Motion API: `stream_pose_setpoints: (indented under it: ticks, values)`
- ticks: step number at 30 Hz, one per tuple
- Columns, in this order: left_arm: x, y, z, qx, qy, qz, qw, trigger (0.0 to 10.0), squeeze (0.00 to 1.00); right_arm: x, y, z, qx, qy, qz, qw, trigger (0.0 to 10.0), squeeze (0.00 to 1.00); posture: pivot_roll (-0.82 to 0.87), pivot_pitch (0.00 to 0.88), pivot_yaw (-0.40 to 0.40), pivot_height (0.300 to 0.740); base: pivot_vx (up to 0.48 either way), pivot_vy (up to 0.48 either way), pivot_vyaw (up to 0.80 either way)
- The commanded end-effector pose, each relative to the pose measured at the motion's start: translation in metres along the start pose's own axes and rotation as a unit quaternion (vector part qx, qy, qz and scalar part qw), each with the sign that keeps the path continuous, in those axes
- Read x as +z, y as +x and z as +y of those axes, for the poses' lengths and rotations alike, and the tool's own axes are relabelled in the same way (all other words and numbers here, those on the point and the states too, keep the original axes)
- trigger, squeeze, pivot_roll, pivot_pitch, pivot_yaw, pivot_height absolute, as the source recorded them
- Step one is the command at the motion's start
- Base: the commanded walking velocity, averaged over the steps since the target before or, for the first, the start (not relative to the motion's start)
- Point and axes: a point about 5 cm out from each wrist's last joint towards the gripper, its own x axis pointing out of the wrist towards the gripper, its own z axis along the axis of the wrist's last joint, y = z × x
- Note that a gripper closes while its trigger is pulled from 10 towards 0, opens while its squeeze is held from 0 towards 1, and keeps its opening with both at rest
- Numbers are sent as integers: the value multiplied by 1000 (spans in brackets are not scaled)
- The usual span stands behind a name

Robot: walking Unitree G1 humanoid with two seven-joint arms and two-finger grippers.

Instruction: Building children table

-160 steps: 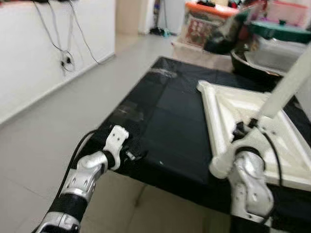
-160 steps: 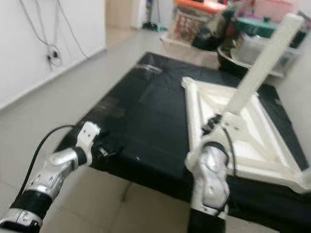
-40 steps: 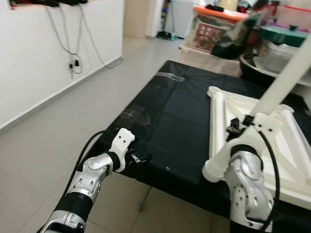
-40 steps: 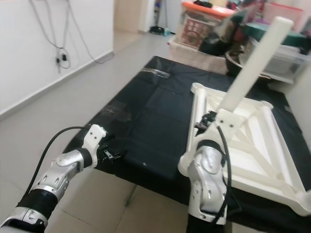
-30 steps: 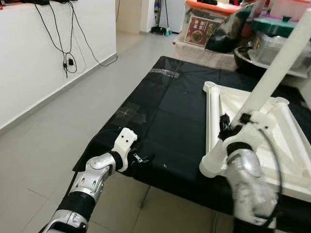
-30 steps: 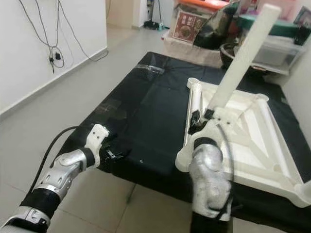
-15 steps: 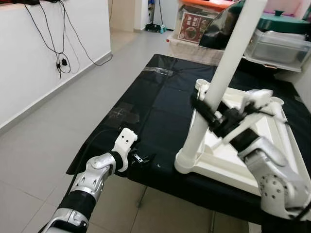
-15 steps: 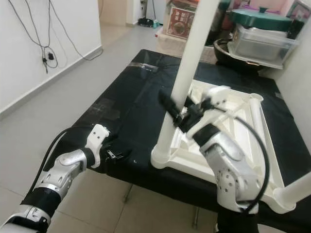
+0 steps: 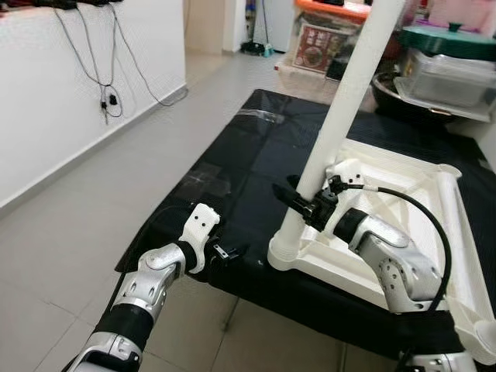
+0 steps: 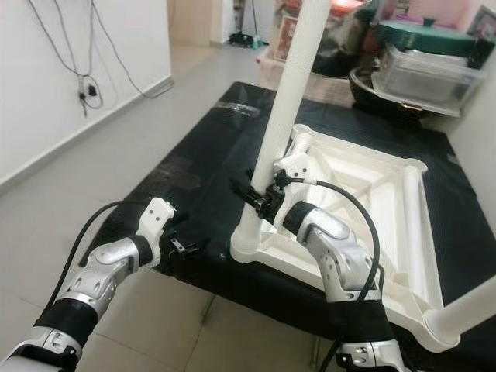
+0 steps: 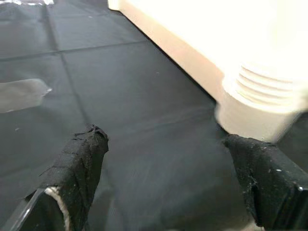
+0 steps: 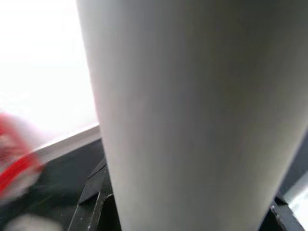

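Tiled room with a pale grey floor point(image 9: 70, 232) and a white wall point(image 9: 46, 93) on the robot's left, from which dark cables point(image 9: 108, 85) hang; storage boxes and a lidded container point(image 9: 446, 66) stand at the far side. A low platform covered by a black sheet point(image 9: 240, 178) occupies the centre. On the sheet lies the white plastic children's tabletop point(image 10: 364, 209), turned underside up, its ribbed frame facing the camera and a round socket at each corner. A long white table leg point(image 9: 341, 116) rises, slightly tilted, from the near-left corner socket point(image 9: 285, 254); a second leg point(image 10: 465, 306) juts out at the near-right corner. The right gripper point(image 10: 262, 198) reaches across from the silver right arm point(image 10: 341, 256), its black fingers closed around the lower part of the standing leg, just above the socket; in the right wrist view the leg point(image 12: 192, 115) lies between both fingers point(image 12: 94, 197). The left gripper point(image 9: 225, 253) hangs at the near edge of the sheet, apart from the tabletop, its fingers point(image 11: 77, 168) spread wide and holding nothing, pointing toward the threaded socket point(image 11: 260, 106).
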Motion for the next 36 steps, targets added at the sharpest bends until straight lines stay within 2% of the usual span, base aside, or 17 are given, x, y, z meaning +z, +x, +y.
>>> stream_pose_setpoints:
  ticks: [1, 4, 7, 9, 10, 11, 12, 13, 14, 18, 19, 22, 24, 33, 34, 35, 36]
  values:
    - [-6, -2, -3, -3, 1, 7, 1000, 10000, 0, -9, -15, -39, -149, 11, 20, 989, 0, 0, 149, 0, -130, 740, 0, 0, 0]
    - [-5, -1, -3, -3, 1, 7, 1000, 10000, 0, -27, -47, -61, -381, 39, 19, 923, 0, 0, 149, 0, -134, 740, 0, 0, 0]
    - [-4, -1, -2, -2, 1, 6, 1000, 10000, 0, -40, -65, -50, -442, 49, 26, 895, 0, 0, 140, 0, -120, 740, 0, 0, 0]
    - [-4, -1, -1, -1, 0, 6, 1000, 10000, 0, -43, -69, -42, -447, 52, 28, 893, 0, 0, 140, 0, -120, 740, 0, 0, 0]
    - [-5, -1, -2, -2, 0, 6, 1000, 10000, 0, -43, -67, -29, -426, 60, 28, 902, 6196, 0, 133, 0, -115, 740, 0, 0, 0]
    - [-5, -1, -2, -2, 0, 6, 1000, 10000, 0, -43, -67, -29, -426, 60, 28, 902, 6196, 0, 133, 0, -115, 740, 0, 0, 0]
    - [-7, -1, -3, -5, -1, 8, 1000, 10000, 0, -39, -61, -15, -386, 57, 25, 920, 10000, 0, 126, 0, -109, 740, 0, 0, 0]
    - [-7, -1, -5, -8, -2, 8, 1000, 10000, 0, -30, -56, -6, -353, 50, 4, 934, 10000, 0, 123, 0, -107, 740, 0, 0, 0]
    - [-7, 0, -6, -11, -2, 9, 1000, 10000, 0, -22, -52, 0, -320, 51, -22, 946, 10000, 1000, 123, 0, -107, 740, 0, 0, 0]
    - [-3, 4, -4, -11, 0, 7, 1000, 10000, 0, 0, -40, -3, -257, 57, -64, 963, 10000, 1000, 126, 0, -108, 740, 0, 0, 0]
    - [-2, 5, -3, -10, 1, 5, 1000, 10000, 0, 8, -36, -4, -225, 56, -68, 970, 10000, 0, 126, 0, -109, 740, 0, 0, 0]
    - [-1, 5, -3, -10, 1, 5, 1000, 10000, 0, 12, -34, -3, -204, 55, -71, 975, 10000, 0, 126, 0, -110, 740, 0, 0, 0]
    - [-3, 3, -2, -6, 1, 5, 1000, 10000, 0, 26, -39, 9, 18, 9, -85, 996, 10000, 0, 134, 0, -123, 740, 0, 0, 0]
    - [-5, 2, -4, -4, -2, 5, 1000, 10000, 0, -14, -46, 16, 191, -21, 22, 981, 9961, 0, 153, 0, -132, 740, 0, 0, 0]
    - [-5, 2, -3, -3, -2, 5, 1000, 10000, 0, -22, -43, 16, 192, -26, 37, 980, 2627, 0, 153, 0, -132, 740, 0, 0, 0]
    - [-5, 2, -3, -3, -2, 5, 1000, 10000, 0, -22, -43, 16, 192, -26, 37, 980, 2627, 0, 153, 0, -132, 740, 0, 0, 0]
    - [-4, 2, -1, -1, 1, 5, 1000, 10000, 0, -27, -36, 11, 156, -21, 41, 987, 0, 0, 161, 0, -137, 740, 0, 0, 0]
